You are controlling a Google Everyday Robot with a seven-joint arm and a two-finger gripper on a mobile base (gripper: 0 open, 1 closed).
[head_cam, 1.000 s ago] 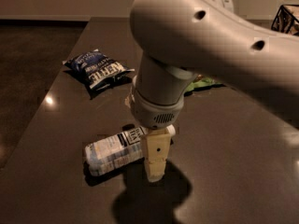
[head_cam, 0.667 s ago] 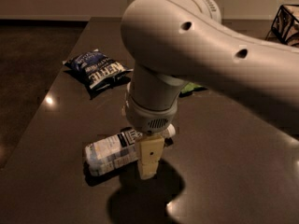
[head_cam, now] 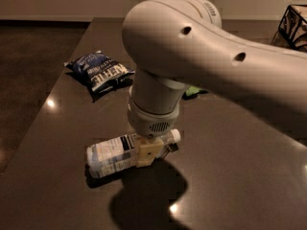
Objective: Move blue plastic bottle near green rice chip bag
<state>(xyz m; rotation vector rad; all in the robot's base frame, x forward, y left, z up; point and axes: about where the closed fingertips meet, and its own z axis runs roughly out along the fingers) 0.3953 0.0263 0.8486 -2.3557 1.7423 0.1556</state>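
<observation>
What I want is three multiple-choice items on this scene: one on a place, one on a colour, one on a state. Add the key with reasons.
1. Where is the gripper?
A on the floor
B down at the blue plastic bottle
C near the ceiling

2. What colour is the bottle's cap?
A red
B black
C white

3. How is the bottle placed?
A on its side on the table
B upright
C lifted clear

Key:
1 B, the gripper's tip meets the bottle's middle.
2 C, the cap shows white at the bottle's right end.
3 A, the bottle's length rests along the tabletop.
</observation>
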